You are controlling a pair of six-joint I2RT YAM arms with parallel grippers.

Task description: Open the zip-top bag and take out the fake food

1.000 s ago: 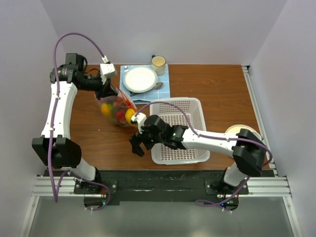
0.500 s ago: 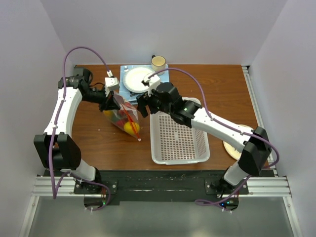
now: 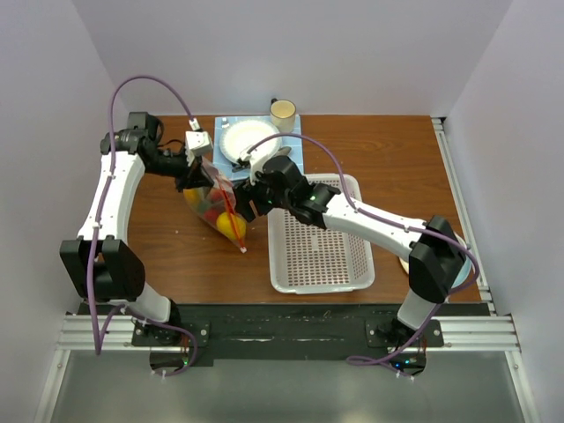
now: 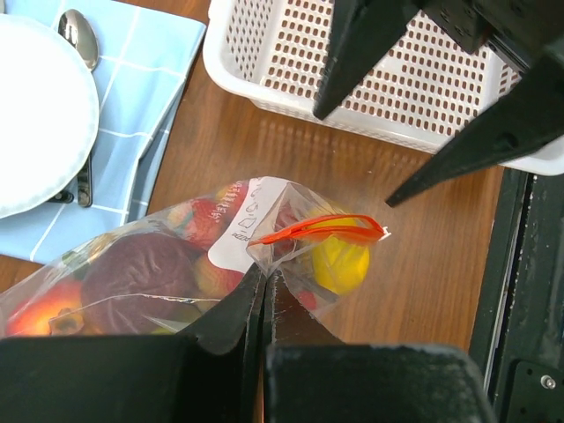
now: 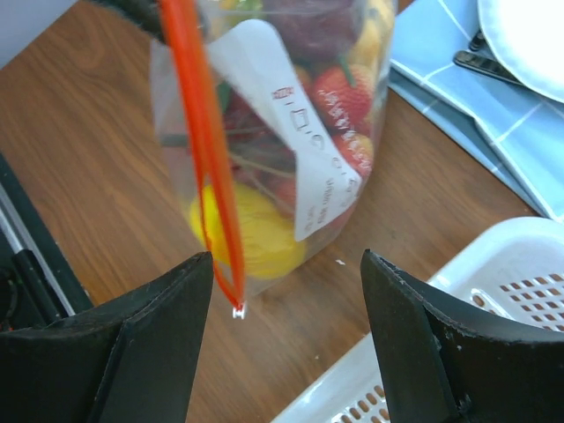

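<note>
Nearer than before, my spread right end effector (image 5: 286, 257) was just short of the zip strip (image 5: 198, 132); my left end effector (image 4: 264, 284) pinched the zip-top bag (image 4: 167, 264); grabbing one lip alone seemed wisest.

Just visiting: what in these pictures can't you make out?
Print on the white label of the zip-top bag: too small, blurred, both wrist views.
Whether the orange zip strip is sealed: edge-on, right wrist view.
What the cup holds: too small, top view.
Tan thing at the right edge of the table: mostly behind the right arm, top view.
</note>
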